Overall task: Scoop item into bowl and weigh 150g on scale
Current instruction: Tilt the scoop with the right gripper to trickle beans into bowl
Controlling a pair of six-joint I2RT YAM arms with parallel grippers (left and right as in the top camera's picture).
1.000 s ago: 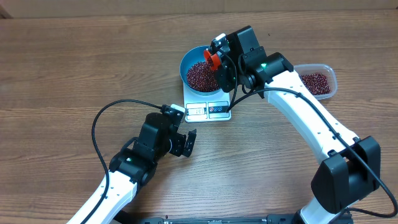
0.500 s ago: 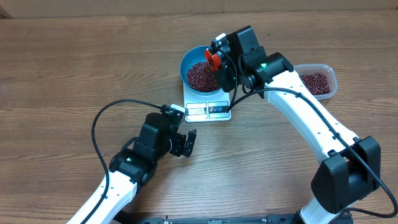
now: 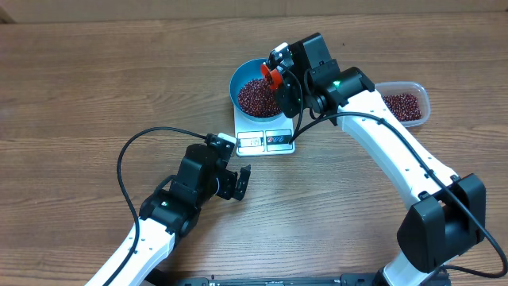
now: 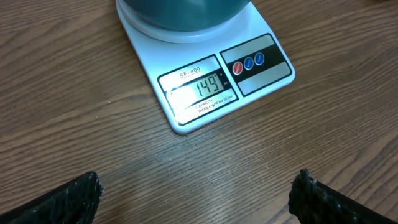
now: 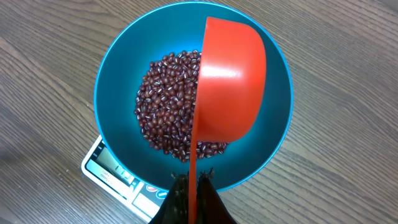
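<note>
Nearest the robot, the left gripper (image 3: 236, 183) hangs over the wooden table (image 3: 95, 79) with its fingers wide apart, pointing at the scale (image 4: 186, 81) just ahead of it. The scale is a flat white rectangle. Its long axis runs away from the robot, and the front edge with the display and the button panel faces the left gripper. The display reads 149.

On the far part of the scale stands the bowl (image 5: 118, 81), round, deep and bright blue, upright and about as wide as the scale. In its bottom lies the item (image 5: 168, 106), a loose heap of small dark red-brown beans.

Over the bowl, the right gripper (image 5: 193, 198) has its fingers clamped together on the thin handle of a red scoop (image 5: 230, 87). The handle runs straight out from the fingers. The cup is rolled onto its edge above the beans, rounded back uppermost.

To the right, well apart from the bowl, a clear plastic tub (image 3: 422, 94) holds more of the same beans.
</note>
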